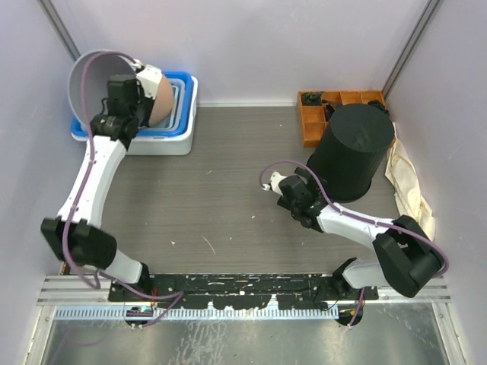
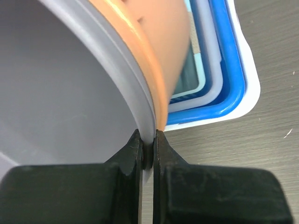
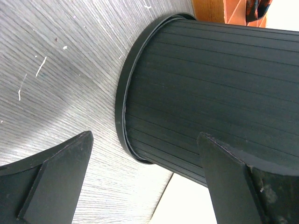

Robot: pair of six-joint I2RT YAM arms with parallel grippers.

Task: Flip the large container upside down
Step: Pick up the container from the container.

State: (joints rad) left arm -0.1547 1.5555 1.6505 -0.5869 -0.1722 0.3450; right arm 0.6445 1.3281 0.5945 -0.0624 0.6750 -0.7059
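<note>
Left claw (image 2: 148, 141) of mine is clenched on the rim of a bowl (image 1: 93, 82), one finger on the grey inside and the other on the orange outside. That arm holds the bowl up on its side over the far left corner of the worktop (image 1: 228, 205), with the grey hollow facing the left wall. Under it sits a stack of blue and white trays (image 1: 181, 129), pushed against the far edge.

On my other arm the right claw (image 3: 145, 137) is spread wide and grasps nothing. Its two fingers stand well apart, and between them I see the lower wall of the large black container (image 1: 351, 148). One finger (image 3: 233, 182) overlaps the ribbed wall in my wrist view, but I cannot tell whether it touches.

From above, this claw sits just beside the container's near left side. The container stands toward the far right corner with its flanged rim flat on the worktop and its closed end up. An orange compartment tray (image 1: 312, 125) lies just behind it at the far edge. A pale cloth (image 1: 407, 186) is bunched along the right edge beside it.
</note>
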